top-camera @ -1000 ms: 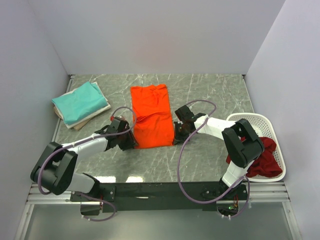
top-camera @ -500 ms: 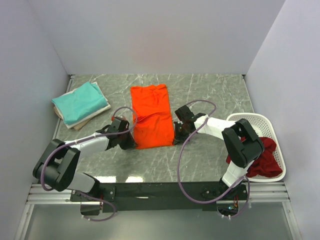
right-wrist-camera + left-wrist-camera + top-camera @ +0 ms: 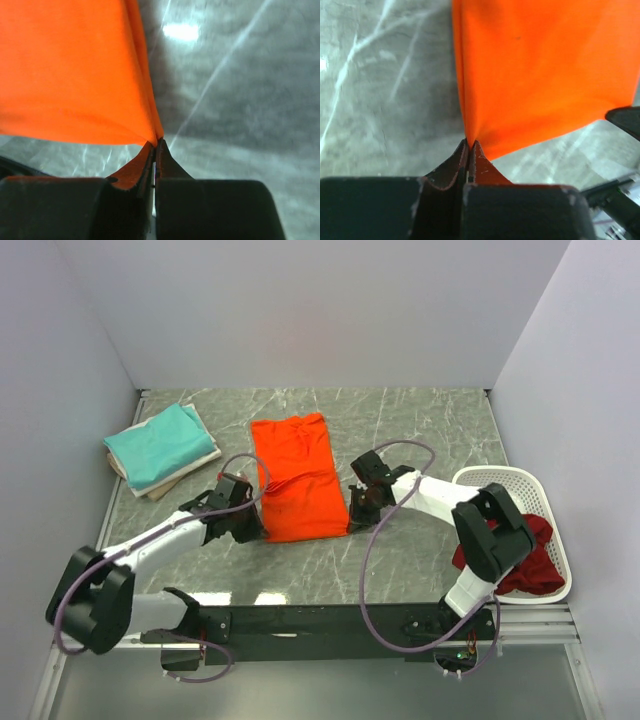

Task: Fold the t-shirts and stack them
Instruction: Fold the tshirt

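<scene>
A bright orange t-shirt [image 3: 296, 480] lies folded lengthwise in the middle of the table. My left gripper [image 3: 254, 530] is shut on its near left corner [image 3: 470, 137], the cloth pinched between the fingertips. My right gripper [image 3: 352, 520] is shut on the near right corner [image 3: 156, 134]. In both wrist views the near hem is lifted off the marble. A teal t-shirt [image 3: 160, 443] lies folded on top of a cream one [image 3: 180, 475] at the back left. A dark red t-shirt lies bunched in the basket at the right.
The white perforated basket [image 3: 495, 480] stands at the right edge of the table, next to my right arm. White walls close off the back and both sides. The grey marble table [image 3: 420, 430] shows bare between the orange shirt and the basket.
Both grippers have closed on the orange shirt's near corners. The shirt has shifted slightly left and its near edge has lifted. My left arm has stretched further left.
</scene>
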Controlling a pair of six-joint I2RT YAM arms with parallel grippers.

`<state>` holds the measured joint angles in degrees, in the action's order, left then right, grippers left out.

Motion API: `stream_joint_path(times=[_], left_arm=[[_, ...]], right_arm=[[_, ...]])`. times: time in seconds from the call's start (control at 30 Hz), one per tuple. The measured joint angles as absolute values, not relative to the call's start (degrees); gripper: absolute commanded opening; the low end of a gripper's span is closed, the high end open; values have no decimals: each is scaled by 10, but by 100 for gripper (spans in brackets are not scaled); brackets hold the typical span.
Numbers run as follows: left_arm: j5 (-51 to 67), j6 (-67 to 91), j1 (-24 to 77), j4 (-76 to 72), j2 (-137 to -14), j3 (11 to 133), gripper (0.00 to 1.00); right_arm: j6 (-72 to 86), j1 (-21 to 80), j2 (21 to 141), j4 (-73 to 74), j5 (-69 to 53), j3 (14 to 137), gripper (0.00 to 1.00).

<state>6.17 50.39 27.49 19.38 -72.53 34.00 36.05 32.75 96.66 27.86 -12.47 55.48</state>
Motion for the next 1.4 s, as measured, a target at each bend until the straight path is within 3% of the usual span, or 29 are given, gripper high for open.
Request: stream_joint_path(times=[0.83, 1.4], left_arm=[[173, 519, 277, 512, -512, 457, 0], [177, 526, 264, 433, -608, 496, 0]], right_arm=[[420, 425, 686, 533, -100, 589, 0], [414, 355, 762, 543, -30, 716, 0]])
